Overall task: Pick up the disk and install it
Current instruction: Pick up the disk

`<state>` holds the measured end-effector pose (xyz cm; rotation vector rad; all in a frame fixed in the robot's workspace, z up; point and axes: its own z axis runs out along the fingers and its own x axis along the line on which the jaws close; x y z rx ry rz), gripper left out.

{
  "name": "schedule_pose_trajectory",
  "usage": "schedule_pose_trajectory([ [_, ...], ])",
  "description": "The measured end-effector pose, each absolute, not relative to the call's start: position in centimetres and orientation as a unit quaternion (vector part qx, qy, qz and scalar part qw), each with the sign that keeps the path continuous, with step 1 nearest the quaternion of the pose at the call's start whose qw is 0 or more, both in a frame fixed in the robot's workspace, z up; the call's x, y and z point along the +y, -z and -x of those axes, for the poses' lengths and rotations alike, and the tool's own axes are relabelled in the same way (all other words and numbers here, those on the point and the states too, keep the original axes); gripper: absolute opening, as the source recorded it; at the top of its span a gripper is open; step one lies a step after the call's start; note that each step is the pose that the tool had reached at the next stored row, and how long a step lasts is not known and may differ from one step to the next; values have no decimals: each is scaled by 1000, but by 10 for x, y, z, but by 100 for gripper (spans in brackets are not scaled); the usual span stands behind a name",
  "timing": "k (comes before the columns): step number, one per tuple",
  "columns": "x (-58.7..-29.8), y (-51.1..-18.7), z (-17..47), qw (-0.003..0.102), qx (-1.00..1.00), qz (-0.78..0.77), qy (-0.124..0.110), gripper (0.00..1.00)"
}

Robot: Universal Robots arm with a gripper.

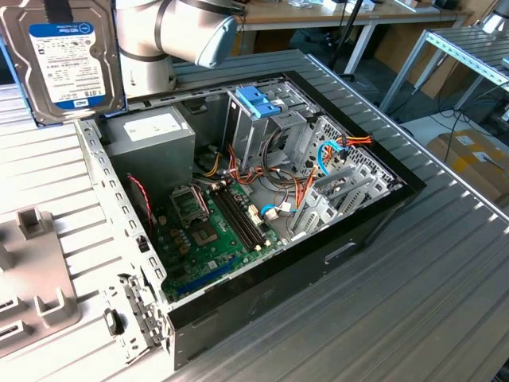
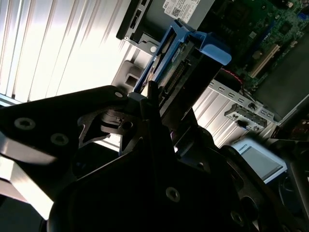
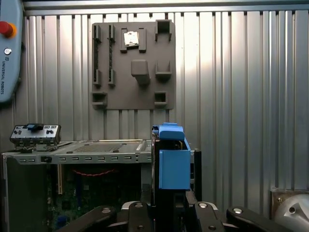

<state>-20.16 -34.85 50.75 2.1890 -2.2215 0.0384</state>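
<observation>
The disk [image 1: 64, 60] hangs upright in the air at the exterior view's upper left, its white and blue label facing the camera, above the ribbed table beside the open computer case [image 1: 350, 239]. In both wrist views I see it edge-on, with its blue side rail [image 3: 174, 166] [image 2: 212, 48] sticking out from between the black fingers. My gripper [image 3: 166, 205] [image 2: 159, 104] is shut on the disk. In the first wrist view the case's wall [image 3: 77, 147] lies just below and to one side of the held disk.
Inside the case stand a metal drive cage with a blue plastic top [image 1: 258, 103], a grey power-supply box [image 1: 151, 131] and a green motherboard [image 1: 211, 231] with loose cables. A grey fixture plate [image 1: 32, 270] [image 3: 133, 65] lies on the table beside the case. My arm [image 1: 175, 32] stands behind the case.
</observation>
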Motion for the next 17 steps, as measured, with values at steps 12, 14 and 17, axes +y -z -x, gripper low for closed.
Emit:
schedule_pose_trajectory([
  [12, -348, -508, 169, 11, -712, -702, -12, 35],
  [14, -348, -508, 161, 11, -712, -702, -12, 35],
  [17, -348, -508, 149, 11, -712, -702, -12, 35],
])
